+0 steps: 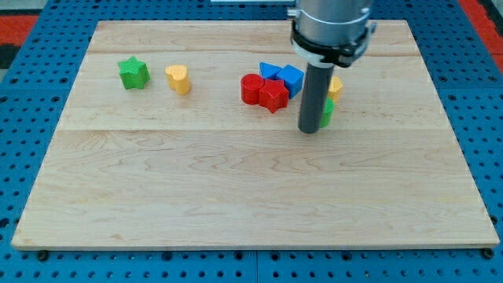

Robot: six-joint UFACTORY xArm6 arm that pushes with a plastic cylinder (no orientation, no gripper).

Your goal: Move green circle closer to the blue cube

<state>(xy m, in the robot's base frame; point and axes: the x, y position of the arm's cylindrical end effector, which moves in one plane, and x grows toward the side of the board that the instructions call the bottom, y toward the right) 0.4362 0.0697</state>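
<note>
The blue cube (290, 78) sits near the view's top centre, beside a blue triangular block (269, 70). The green circle (327, 112) is mostly hidden behind my rod, only a sliver showing on its right side, below and right of the blue cube. My tip (310, 130) rests on the board directly in front of the green circle, touching or nearly touching it. A yellow block (335, 86) peeks out just above the green circle, behind the rod.
A red circle (251, 88) and a red star (273, 96) sit just left of and below the blue cube. A yellow heart-like block (179, 79) and a green star (134, 73) lie at the view's upper left. The wooden board (236, 196) lies on a blue pegboard.
</note>
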